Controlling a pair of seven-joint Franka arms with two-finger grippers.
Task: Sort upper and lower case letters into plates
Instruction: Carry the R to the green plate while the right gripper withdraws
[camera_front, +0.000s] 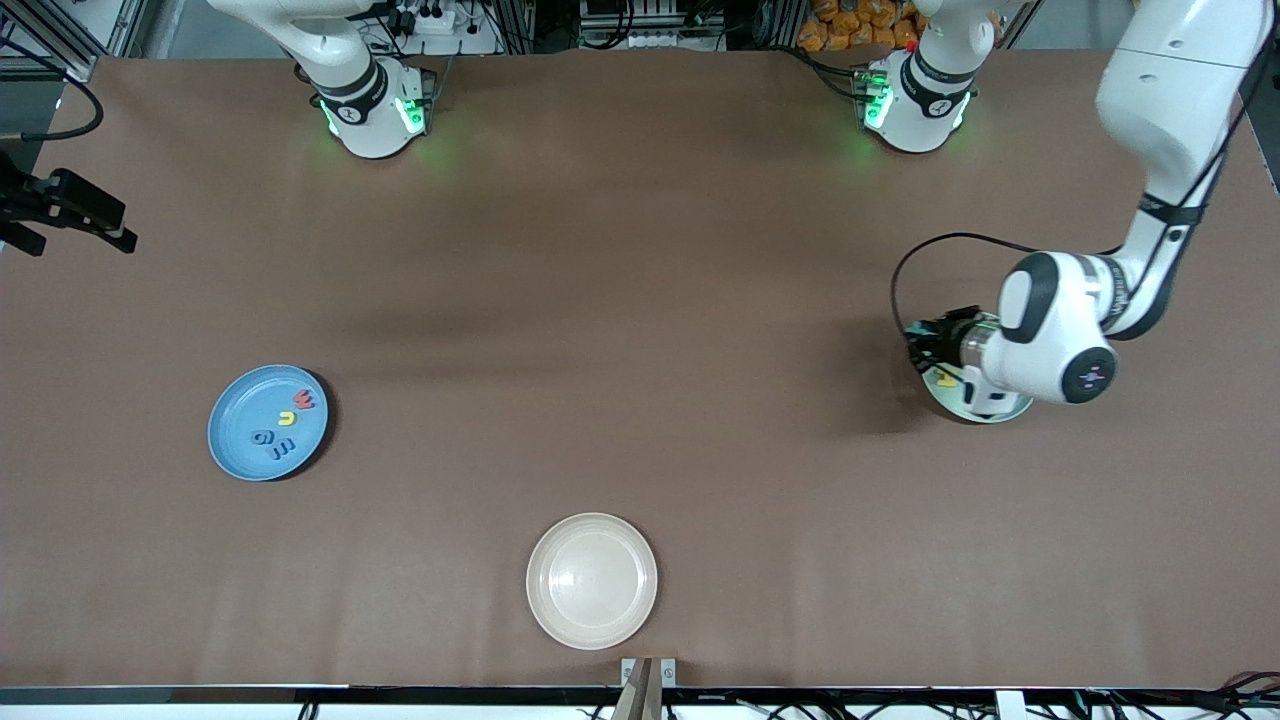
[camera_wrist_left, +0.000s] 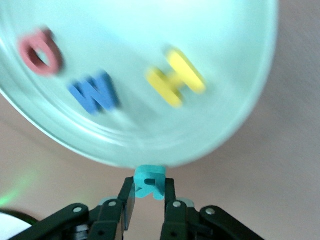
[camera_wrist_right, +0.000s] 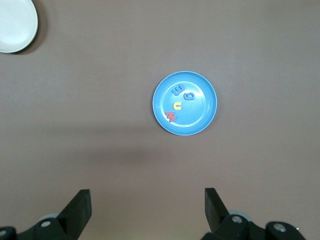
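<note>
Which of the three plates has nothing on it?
The cream-white plate, nearest the front camera. The sky blue plate and the mint green plate both hold letters.

Even overhead light; blurred left-wrist close-up.

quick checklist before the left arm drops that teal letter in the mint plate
1. Grip: left end effector shut on the teal letter: ok.
2. Letter over the mint plate: not ok, it sits at the rim edge.
3. Landing room among red letter, blue letter, yellow letter: ok.
4. Right end effector open, high above the table: ok.
5. Blue plate holds four letters: ok.
</note>
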